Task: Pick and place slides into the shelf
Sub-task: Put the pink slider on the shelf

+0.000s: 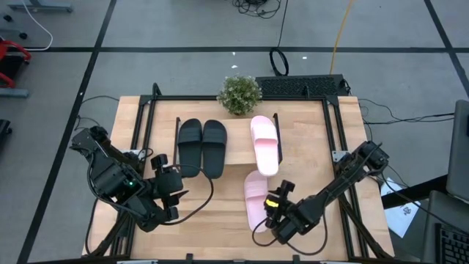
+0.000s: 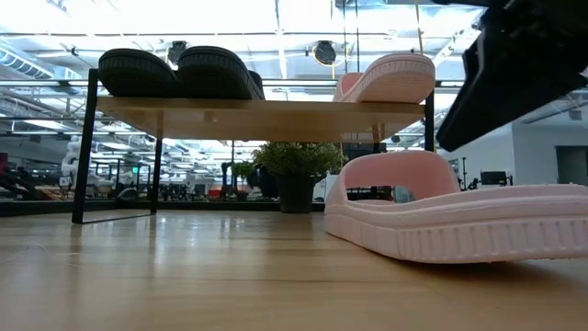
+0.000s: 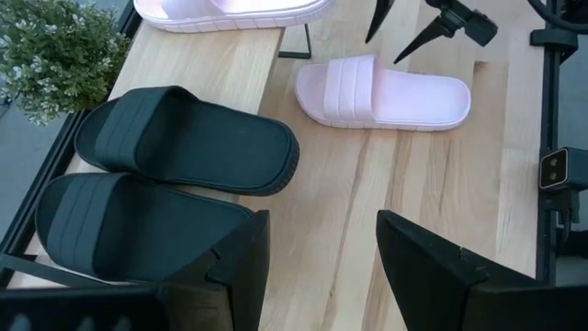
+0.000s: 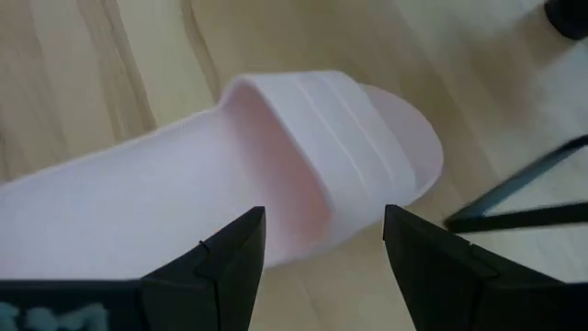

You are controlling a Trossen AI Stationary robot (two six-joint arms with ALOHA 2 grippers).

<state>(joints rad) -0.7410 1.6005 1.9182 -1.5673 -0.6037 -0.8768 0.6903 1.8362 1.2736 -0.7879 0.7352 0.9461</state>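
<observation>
Right gripper (image 1: pixel 277 202) hangs with fingers apart over the strap of 1 pink slide (image 1: pixel 256 198) lying on the wooden table (image 1: pixel 220 213), touching nothing. Left gripper (image 1: pixel 173 192), also spread and empty, waits near the front left. On the shelf (image 2: pixel 257 108) sit 2 black slides (image 1: pixel 201 144) and 1 pink slide (image 1: pixel 265 144). Only the low view shows the bright room behind; a potted plant (image 1: pixel 239 94) stands at the table's far edge.

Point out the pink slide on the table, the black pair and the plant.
pink slide on the table (image 1: pixel 256 199), high view, on its footbed.
black pair (image 1: pixel 203 143), high view, between the straps.
plant (image 1: pixel 239 94), high view, on its foliage.
</observation>
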